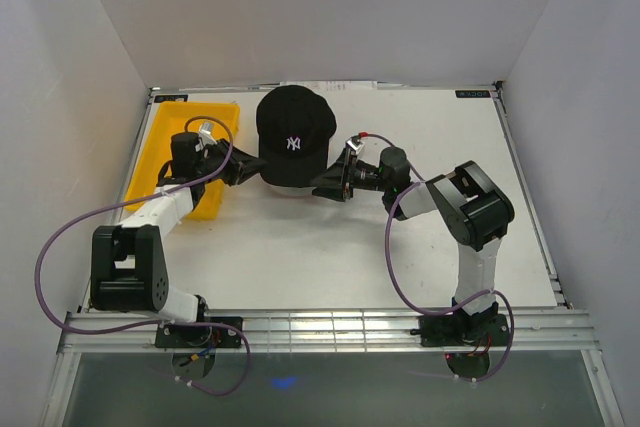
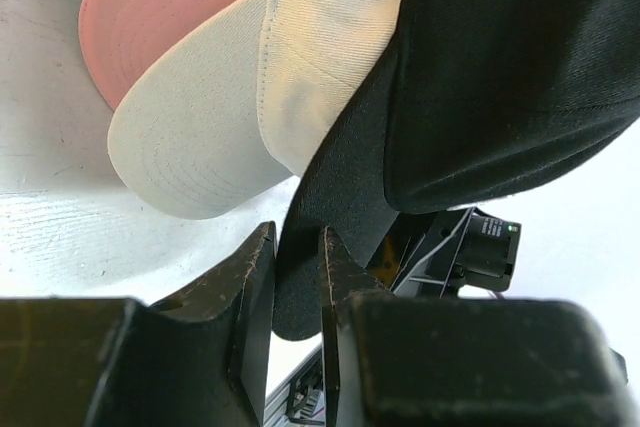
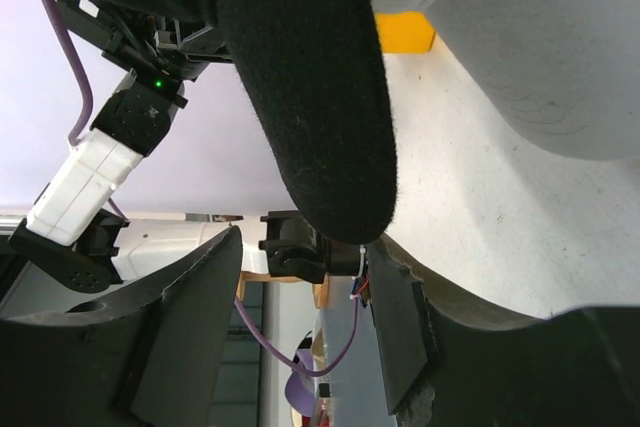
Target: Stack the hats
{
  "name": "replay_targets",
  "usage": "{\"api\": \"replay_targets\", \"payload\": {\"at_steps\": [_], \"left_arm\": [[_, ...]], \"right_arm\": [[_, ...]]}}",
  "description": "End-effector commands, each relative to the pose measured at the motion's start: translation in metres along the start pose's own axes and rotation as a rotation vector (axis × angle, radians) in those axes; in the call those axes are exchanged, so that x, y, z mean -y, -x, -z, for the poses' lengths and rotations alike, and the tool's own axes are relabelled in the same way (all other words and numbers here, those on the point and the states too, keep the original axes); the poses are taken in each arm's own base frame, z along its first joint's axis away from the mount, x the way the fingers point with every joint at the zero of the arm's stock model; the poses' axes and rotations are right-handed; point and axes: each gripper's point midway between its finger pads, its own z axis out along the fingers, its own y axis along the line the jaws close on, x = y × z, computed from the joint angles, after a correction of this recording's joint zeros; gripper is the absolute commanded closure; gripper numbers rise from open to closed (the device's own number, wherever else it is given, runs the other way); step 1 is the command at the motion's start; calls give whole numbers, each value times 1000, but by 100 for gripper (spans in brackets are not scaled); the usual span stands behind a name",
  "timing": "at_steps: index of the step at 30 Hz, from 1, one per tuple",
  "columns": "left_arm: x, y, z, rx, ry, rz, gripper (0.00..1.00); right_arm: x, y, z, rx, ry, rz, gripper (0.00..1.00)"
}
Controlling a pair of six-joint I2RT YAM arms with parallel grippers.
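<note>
A black cap [image 1: 293, 132] with a small white logo tops a stack of hats at the back middle of the table. In the left wrist view it [image 2: 520, 77] lies over a white cap [image 2: 200, 137] and a pink cap [image 2: 170, 7]. My left gripper [image 2: 297, 237] is shut on the black cap's brim [image 2: 300, 287], at the stack's left side [image 1: 250, 169]. My right gripper [image 3: 310, 247] is open at the stack's right side [image 1: 322, 185]. The black brim's edge [image 3: 310, 97] hangs just above its spread fingers, and the white cap [image 3: 530, 37] is beside it.
A yellow tray [image 1: 170, 137] lies at the back left under the left arm, and a corner of it shows in the right wrist view [image 3: 405, 32]. White walls close the table on three sides. The two wrists face each other across the stack.
</note>
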Motion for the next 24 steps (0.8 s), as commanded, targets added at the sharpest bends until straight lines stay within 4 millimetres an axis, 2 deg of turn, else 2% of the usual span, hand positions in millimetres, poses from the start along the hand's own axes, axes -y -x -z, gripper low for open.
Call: {"api": "replay_targets", "payload": {"at_steps": [1,11,16,24], "left_arm": [[-61,-6,-1,10,225,70,100],[-65,-8,-1,-12,246,61,100],[-68,-7,-2,-19,261,59,100],[-77,-11,-5,-37,280,69,100]], "right_arm": [[-15,10,-1,26,28,86,41],[-9,26,-7,45,15,90,41],[-7,33,-11,48,5,90,45],[1,42,-8,61,-14,88,48]]}}
